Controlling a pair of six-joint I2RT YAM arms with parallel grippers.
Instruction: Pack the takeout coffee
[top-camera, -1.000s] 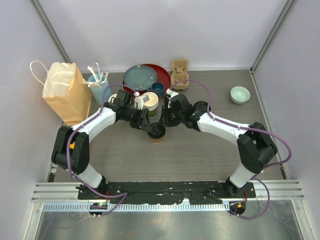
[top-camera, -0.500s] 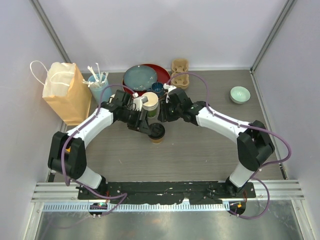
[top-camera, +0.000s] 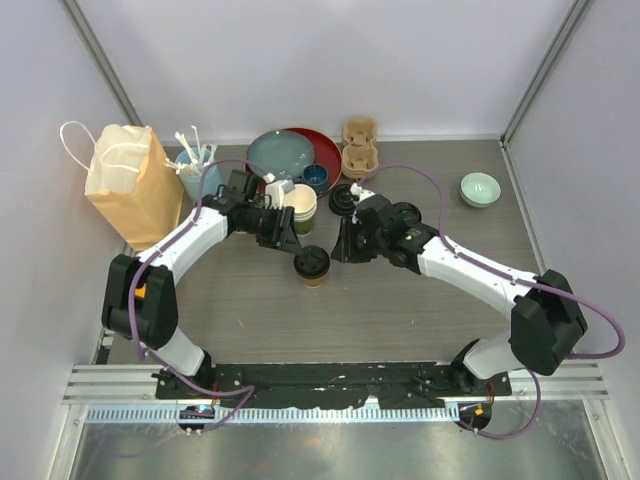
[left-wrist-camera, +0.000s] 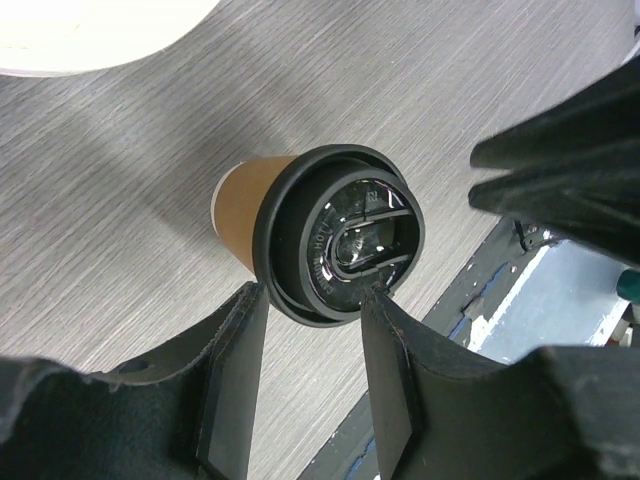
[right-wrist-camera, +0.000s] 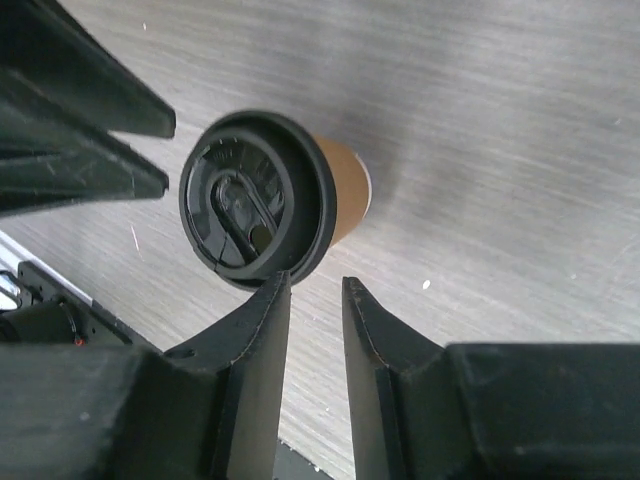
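Top view: two cups, three lids. The brown cup (top-camera: 312, 268) stands capped by one lid (top-camera: 312, 261), with bare table (top-camera: 400, 310) in front of it. Behind it is the uncapped green cup (top-camera: 299, 204), and behind-right the loose lids (top-camera: 343, 198).

Left wrist: the left gripper (left-wrist-camera: 312, 296) has its jaws apart astride that cap's near rim; contact is unclear.

Right wrist: the right gripper (right-wrist-camera: 312, 288) is narrowly parted and empty, just short of the brown cup.

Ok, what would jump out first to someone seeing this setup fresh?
A brown cup with a black lid stands at the centre of the table. The left gripper and right gripper hover close on either side of it, jaws apart, holding nothing. Behind it stands an open green cup, with a paper bag at the far left.
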